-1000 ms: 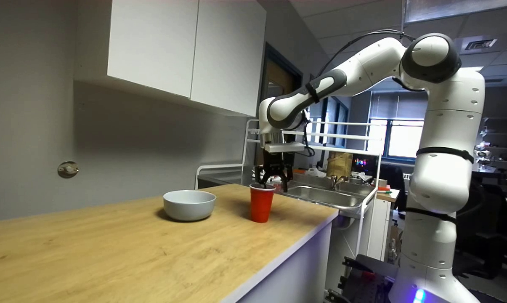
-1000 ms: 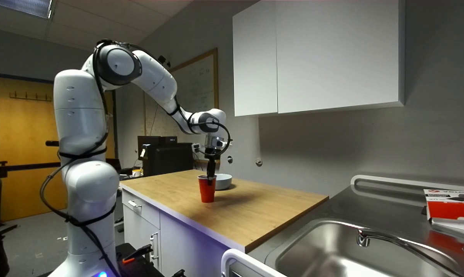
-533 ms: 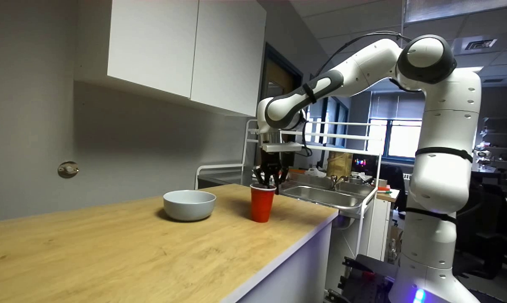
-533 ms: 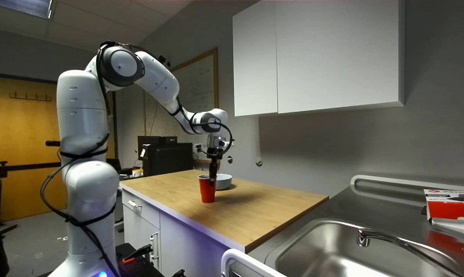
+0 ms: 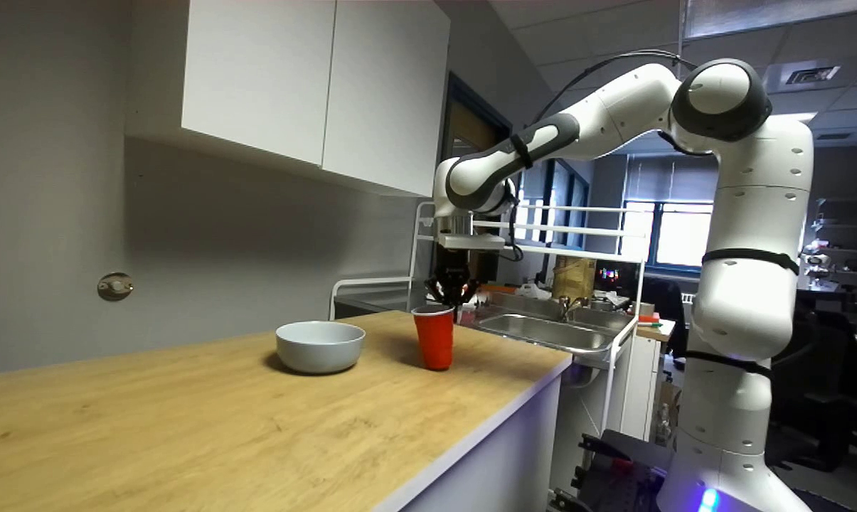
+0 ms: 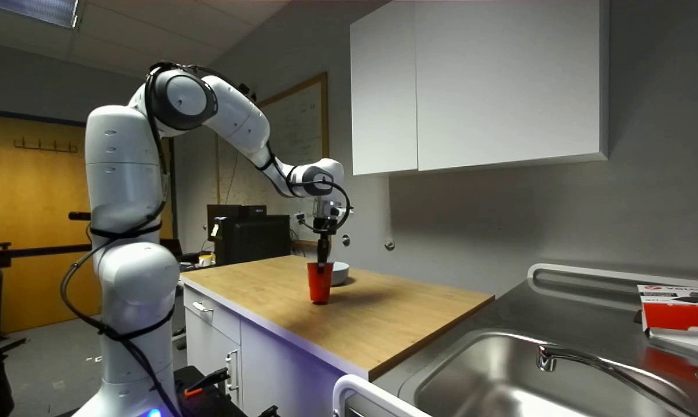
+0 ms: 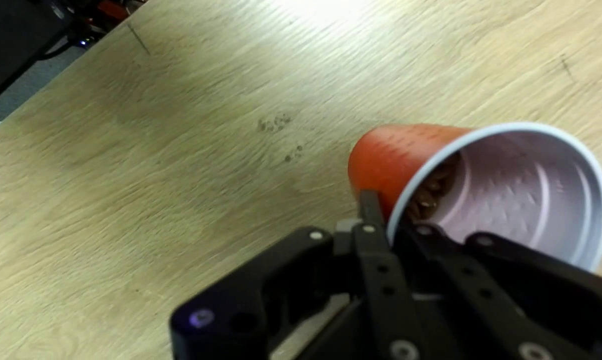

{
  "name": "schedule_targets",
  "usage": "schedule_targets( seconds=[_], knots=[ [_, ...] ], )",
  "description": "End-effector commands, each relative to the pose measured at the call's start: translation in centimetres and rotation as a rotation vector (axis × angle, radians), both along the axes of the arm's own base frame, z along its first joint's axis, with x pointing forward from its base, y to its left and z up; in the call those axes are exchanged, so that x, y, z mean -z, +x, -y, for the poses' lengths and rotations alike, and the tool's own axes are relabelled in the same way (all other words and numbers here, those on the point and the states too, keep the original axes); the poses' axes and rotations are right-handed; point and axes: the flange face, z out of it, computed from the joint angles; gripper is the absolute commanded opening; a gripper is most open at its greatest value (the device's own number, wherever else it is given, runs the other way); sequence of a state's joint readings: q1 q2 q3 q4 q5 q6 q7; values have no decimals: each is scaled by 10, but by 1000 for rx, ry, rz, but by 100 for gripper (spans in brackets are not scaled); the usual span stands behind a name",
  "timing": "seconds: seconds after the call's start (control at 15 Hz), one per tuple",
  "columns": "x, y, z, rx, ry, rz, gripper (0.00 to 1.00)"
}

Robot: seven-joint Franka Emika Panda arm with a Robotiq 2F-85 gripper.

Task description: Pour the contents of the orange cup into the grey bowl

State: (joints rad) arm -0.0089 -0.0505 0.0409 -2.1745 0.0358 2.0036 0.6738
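Observation:
The orange cup [image 5: 435, 340] leans a little over the wooden counter in both exterior views. Whether its base touches the wood I cannot tell. My gripper [image 7: 391, 220] is shut on the cup's wall at the rim, one finger outside and one inside. Brown bits [image 7: 430, 195] lie in the bottom of the cup in the wrist view. The grey bowl [image 5: 320, 348] stands upright on the counter near the cup; in an exterior view the cup partly covers the bowl [image 6: 340, 274]. Its inside is hardly visible, and the wrist view does not show it.
A white wall cabinet [image 5: 314, 85] hangs above the back of the wooden counter [image 5: 222, 427]. Beyond the counter's end are a metal sink [image 5: 549, 331] and a white rack [image 5: 620, 355]. A red and white box [image 6: 679, 307] lies past the sink.
The gripper has gone from open to shut, with the cup's wall now between its fingers. The cup has tilted and shifted slightly; the arm's wrist has moved a little. The bowl has not moved.

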Motion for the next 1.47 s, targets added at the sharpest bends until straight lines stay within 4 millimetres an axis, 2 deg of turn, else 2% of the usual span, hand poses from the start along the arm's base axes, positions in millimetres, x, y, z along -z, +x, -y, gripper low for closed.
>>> schedule_targets(
  seconds=[0.0, 0.33, 0.67, 0.87, 1.13, 1.4],
  knots=[
    [-14, 5, -5, 12, 11, 17, 5],
    [-41, 11, -31, 25, -64, 20, 5],
    [-84, 24, -80, -1, -201, 57, 5],
    [-100, 33, -107, -9, -302, 71, 5],
    [-103, 53, -139, -7, -383, 66, 5],
    [-86, 76, -171, -33, -485, 33, 5]
  ],
)
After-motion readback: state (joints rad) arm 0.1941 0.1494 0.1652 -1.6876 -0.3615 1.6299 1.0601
